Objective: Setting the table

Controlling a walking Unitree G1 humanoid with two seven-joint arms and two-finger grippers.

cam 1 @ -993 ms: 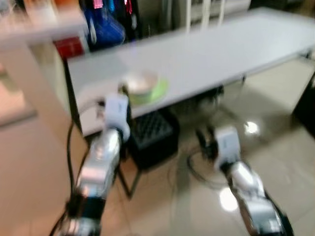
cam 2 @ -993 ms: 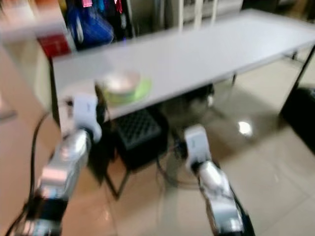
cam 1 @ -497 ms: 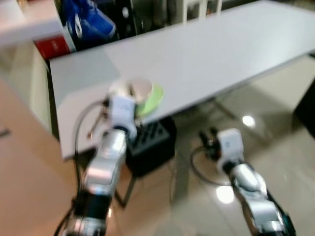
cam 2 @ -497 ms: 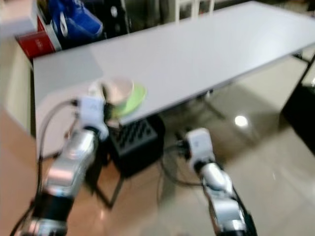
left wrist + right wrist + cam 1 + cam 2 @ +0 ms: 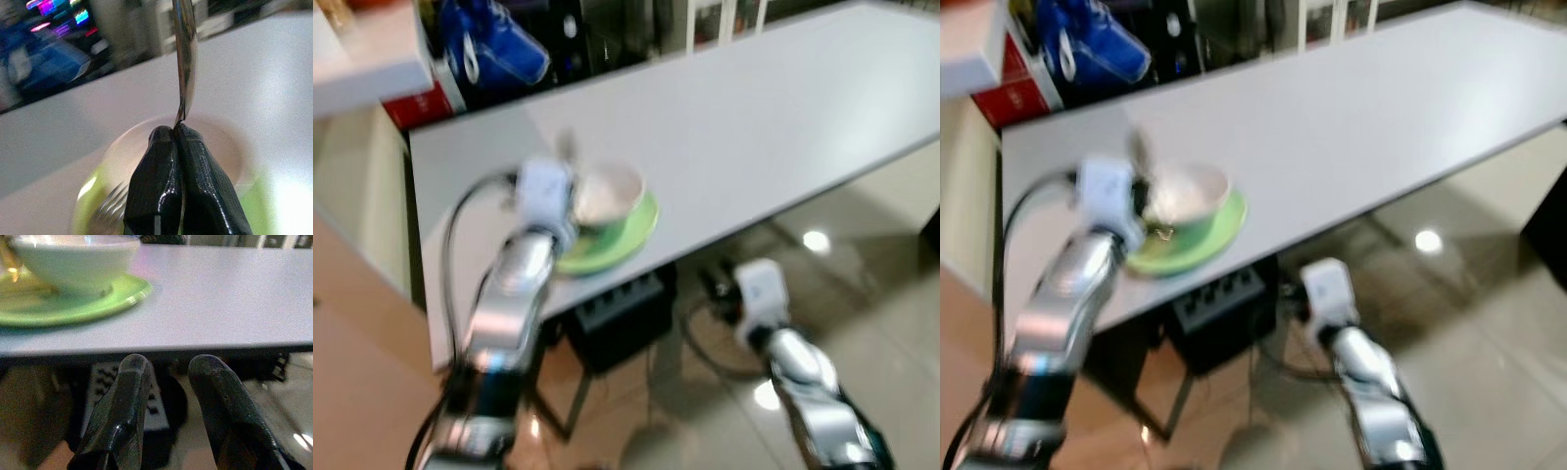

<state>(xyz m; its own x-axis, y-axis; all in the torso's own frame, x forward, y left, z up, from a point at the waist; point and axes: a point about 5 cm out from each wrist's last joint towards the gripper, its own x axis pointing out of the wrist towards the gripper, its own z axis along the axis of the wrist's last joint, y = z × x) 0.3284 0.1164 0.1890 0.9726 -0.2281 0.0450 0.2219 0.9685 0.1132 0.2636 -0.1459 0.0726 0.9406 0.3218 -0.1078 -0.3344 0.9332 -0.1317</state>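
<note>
Left hand [image 5: 178,128] pinches a spoon [image 5: 185,58] over the bowl [image 5: 610,194] on the surface [image 5: 783,108]; right hand [image 5: 171,369], narrowly parted, hangs below.

White bowl [image 5: 610,193] on green plate [image 5: 619,240] (table's edge)

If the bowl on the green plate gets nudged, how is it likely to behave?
The bowl looks rigid and glazed, probably ceramic, so likely breakable. It stands on a narrow foot on the smooth green plate, so it may slide rather than tip. The plate lies close to the table edge, so a hard shove seems risky.
</note>
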